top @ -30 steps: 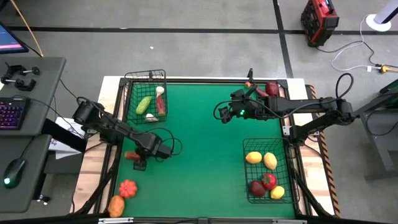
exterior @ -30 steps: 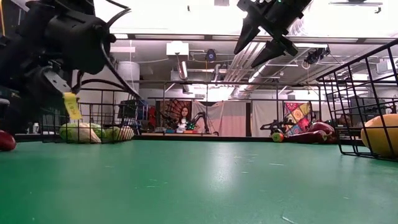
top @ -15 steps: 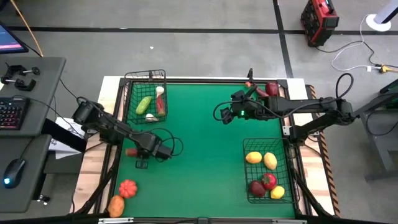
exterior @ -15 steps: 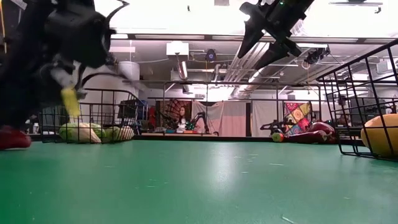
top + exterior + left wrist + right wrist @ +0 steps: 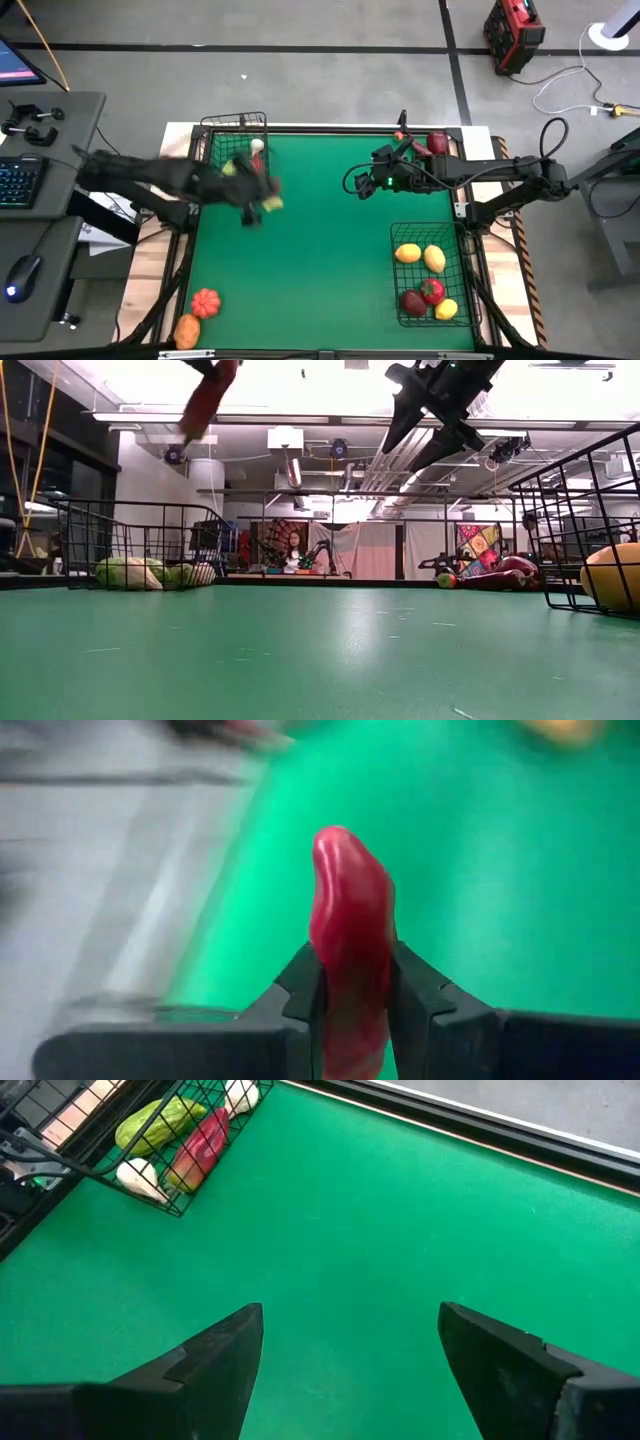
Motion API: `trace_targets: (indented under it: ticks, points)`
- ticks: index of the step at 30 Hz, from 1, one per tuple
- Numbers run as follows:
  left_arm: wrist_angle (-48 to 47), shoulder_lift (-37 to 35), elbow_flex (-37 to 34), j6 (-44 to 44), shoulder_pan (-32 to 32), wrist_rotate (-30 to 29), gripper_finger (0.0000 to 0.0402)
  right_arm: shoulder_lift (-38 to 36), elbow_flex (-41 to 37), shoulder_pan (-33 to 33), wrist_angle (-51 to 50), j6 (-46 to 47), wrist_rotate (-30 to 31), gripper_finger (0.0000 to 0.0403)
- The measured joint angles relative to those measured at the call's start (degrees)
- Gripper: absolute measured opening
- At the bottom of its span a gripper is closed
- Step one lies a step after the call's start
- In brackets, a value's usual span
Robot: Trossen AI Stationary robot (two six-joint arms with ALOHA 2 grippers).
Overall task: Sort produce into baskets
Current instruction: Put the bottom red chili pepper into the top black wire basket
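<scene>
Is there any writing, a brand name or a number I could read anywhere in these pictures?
None can be read.
The red case on the floor: any markings too small.
The hanging at the back of the room: a coloured pattern, no letters made out.
The screen by the table: blurred.

in the high view the left arm point(image 5: 150, 178) is a dark smear, so its end effector point(image 5: 262, 192) near the smaller basket point(image 5: 236, 152) cannot be made out, and what it carries is hidden there. in the left wrist view the red piece point(image 5: 349, 935) clamped between the fingers point(image 5: 300, 990) runs off the picture at 6 o'clock, and everything behind it is blurred. in the low view that red piece point(image 5: 208, 400) is cut off at 12 o'clock. a yellow fruit point(image 5: 615, 576) is cut off at 3 o'clock.
</scene>
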Motion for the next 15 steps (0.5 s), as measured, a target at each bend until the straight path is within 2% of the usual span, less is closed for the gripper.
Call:
trace_targets:
  ticks: [2,4,9,15]
  points:
    - [-0.1,-4.5,0.6,-1.2,2.6,-11.3,0.0047,0.0,0.0,0.0,0.0,0.8,-0.1,0.0295]
    - [-2.5,-8.8,0.5,-3.5,6.6,-16.2,0.0046,0.0,0.0,0.0,0.0,1.1,-0.2,0.0295]
    - [-9.7,-16.3,-1.3,-12.6,18.7,-14.2,0.0056,0.0,0.0,0.0,0.0,1.1,-0.8,0.0295]
    - [-7.6,-20.3,-6.3,-16.5,27.9,-8.2,0.0123,0.0,0.0,0.0,0.1,1.1,-0.8,0.0295]
